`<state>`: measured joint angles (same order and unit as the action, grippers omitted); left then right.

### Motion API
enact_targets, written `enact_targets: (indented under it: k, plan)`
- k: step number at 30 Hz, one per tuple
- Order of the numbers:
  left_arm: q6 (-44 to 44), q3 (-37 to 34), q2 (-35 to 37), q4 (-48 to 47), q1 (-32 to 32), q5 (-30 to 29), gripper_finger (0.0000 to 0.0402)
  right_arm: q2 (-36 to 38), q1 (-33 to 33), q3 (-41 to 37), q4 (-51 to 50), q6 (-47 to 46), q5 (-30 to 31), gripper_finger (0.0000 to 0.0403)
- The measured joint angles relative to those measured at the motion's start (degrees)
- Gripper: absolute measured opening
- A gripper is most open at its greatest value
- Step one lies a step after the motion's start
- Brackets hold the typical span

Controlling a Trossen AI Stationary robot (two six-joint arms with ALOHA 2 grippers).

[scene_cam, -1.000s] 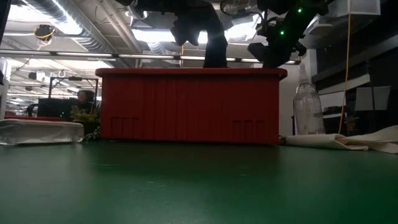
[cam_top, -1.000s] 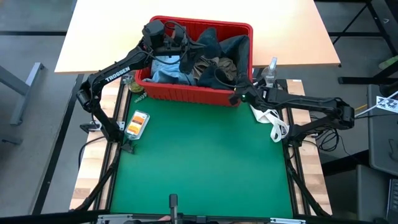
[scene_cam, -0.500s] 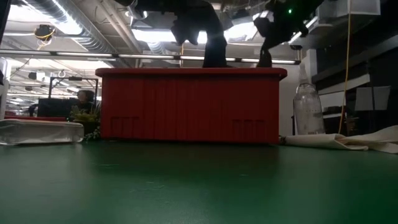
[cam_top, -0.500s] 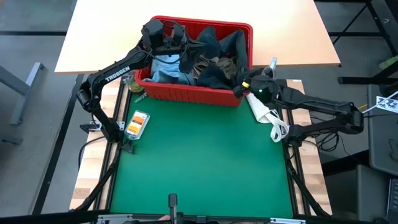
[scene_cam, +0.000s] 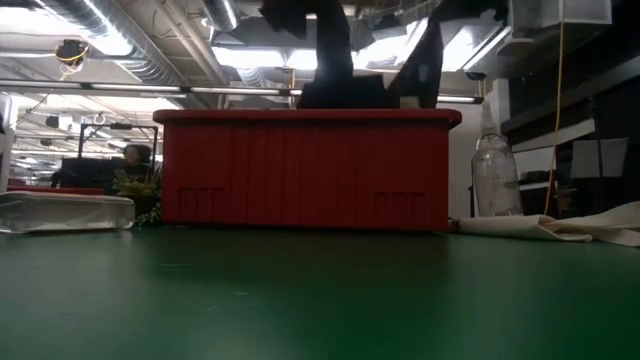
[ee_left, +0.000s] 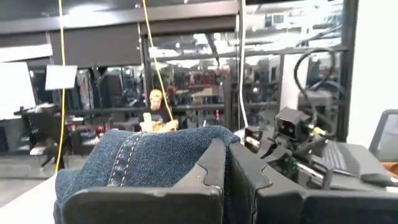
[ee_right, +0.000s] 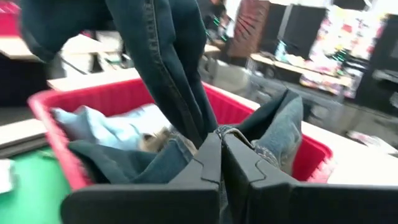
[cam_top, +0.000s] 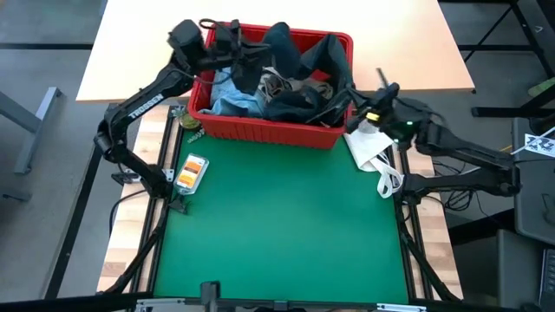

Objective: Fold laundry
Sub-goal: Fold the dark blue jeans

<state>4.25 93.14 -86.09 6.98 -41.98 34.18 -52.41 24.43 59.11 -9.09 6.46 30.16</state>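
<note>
Ceiling lights glare; the low view backlit, dim.

— How many baskets?
— One red basket (cam_top: pixel 260 130), holding dark navy jeans (cam_top: pixel 290 56), one light blue denim piece (cam_top: pixel 230 95) and one khaki piece (cam_top: pixel 282 85).
— Elsewhere on the tabletop?
— One white cloth (cam_top: pixel 375 160), one clear bottle (scene_cam: pixel 493 170), one orange packet (cam_top: pixel 192 172).
</note>
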Motion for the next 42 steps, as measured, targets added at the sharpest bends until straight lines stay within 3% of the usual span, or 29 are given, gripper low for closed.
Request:
enact_targets:
  k: [16, 29, 42]
  plan:
    - [3.41, 0.00, 13.02, -5.04, -0.39, 10.54, 0.0000, 13.55, -0.02, 0.04, 3.32, -0.16, -25.47, 0.0001]
    - [10.30, 0.00, 22.60, -4.80, -0.39, 13.92, 0.0000, 15.62, -0.02, 3.53, 9.09, -3.95, -44.28, 0.0001]
    - [16.75, 0.00, 31.77, -5.00, -0.39, 16.46, 0.0000, 15.62, -0.04, 15.15, 8.10, -7.92, -54.43, 0.0001]
